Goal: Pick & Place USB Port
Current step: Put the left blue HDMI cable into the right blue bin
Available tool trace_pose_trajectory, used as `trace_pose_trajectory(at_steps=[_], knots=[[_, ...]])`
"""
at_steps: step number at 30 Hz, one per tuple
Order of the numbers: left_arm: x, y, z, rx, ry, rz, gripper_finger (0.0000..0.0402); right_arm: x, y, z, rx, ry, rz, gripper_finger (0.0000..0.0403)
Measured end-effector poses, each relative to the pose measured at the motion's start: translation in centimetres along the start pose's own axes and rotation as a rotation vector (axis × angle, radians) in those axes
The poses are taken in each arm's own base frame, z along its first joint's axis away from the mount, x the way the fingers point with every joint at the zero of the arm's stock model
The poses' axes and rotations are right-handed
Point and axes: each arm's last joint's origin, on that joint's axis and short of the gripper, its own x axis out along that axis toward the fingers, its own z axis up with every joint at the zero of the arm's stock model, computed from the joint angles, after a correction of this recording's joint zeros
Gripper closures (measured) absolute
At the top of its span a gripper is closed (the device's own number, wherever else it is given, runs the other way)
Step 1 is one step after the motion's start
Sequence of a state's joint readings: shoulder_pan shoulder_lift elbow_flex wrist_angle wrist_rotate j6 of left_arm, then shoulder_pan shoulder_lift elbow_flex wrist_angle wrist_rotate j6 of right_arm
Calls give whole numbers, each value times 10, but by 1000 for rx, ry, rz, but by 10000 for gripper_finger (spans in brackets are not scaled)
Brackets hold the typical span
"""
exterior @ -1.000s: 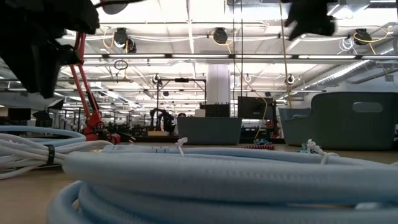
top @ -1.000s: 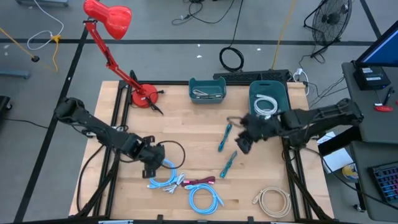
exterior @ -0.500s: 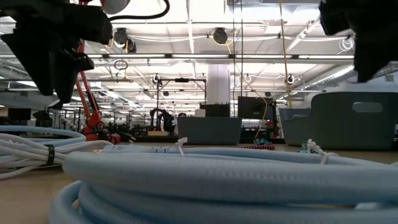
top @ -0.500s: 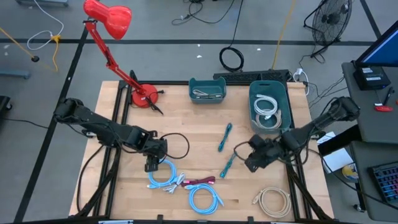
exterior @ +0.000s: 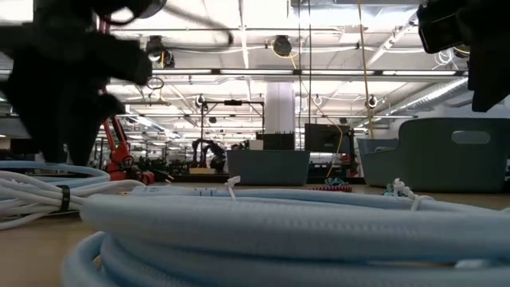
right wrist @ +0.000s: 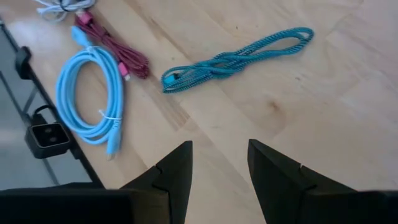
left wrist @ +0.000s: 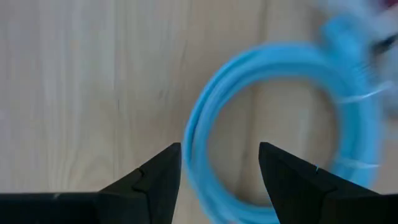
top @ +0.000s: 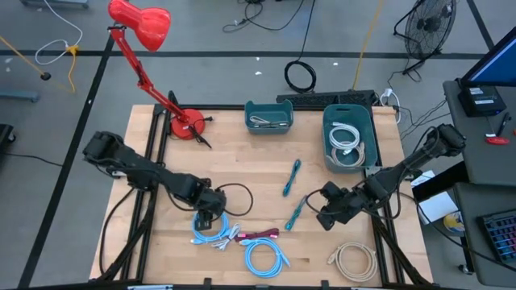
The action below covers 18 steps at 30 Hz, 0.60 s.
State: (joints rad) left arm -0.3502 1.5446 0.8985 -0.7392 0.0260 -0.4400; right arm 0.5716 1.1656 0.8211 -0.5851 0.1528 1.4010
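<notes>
Blurring the left wrist view, the released left tool (left wrist: 219,163) straddles a cropped blue cable coil (left wrist: 273,124); right tool (right wrist: 219,160) released, empty.

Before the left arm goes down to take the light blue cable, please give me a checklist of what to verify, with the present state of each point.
1. Left end effector open: ok, the fingers stand apart with nothing between them.
2. Left end effector over the light blue cable: ok, the coil's near strand shows between the fingers in the left wrist view.
3. Cable free of neighbours: not ok, the red cable lies right beside it.
4. Right end effector away from the left arm: ok, it is near the teal cable, open and empty.
5. Large bin has room: cannot tell, white cables already lie in it.
</notes>
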Motion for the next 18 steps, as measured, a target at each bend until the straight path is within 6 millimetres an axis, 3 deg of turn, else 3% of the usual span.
trace_pose_trajectory(at_steps=[7,12,15,18], knots=[[32,-4,3,38,83,44,183,0,6,1,-13,-10,57,259],[42,-4,6,28,94,51,195,0,9,2,-15,-18,90,259],[42,-2,6,11,94,57,248,-1,10,2,-17,-22,99,261],[42,2,7,-1,107,62,340,-1,10,2,-17,-25,99,270]])
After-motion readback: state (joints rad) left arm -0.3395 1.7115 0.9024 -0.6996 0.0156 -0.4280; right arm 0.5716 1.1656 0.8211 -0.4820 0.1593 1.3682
